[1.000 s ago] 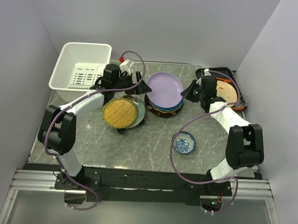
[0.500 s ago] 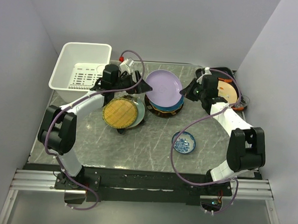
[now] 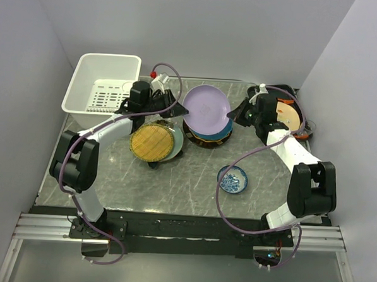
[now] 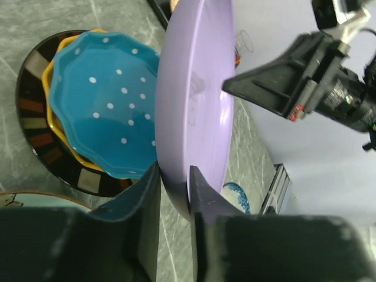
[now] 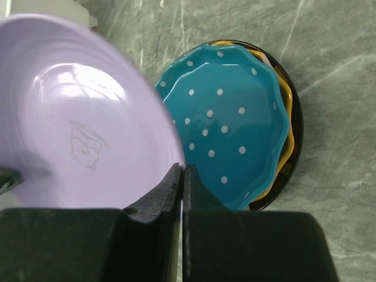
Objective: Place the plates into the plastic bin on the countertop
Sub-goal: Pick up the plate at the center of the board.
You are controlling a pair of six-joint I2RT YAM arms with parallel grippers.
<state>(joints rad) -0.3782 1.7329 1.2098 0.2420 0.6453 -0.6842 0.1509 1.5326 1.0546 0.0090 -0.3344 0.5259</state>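
Two claws share one lavender plate [image 3: 207,107], held tilted just above the stack of plates [image 3: 207,138] on the grey countertop [image 3: 193,173]. The left gripper [image 4: 174,176] pinches the rim on the stack's left side; the right gripper [image 5: 182,173] (fingers pressed almost together on the thin edge) grips it on the stack's right. A teal dotted plate [image 4: 103,100] tops the stack. The white plastic bin [image 3: 111,57] stands well left of the stack.
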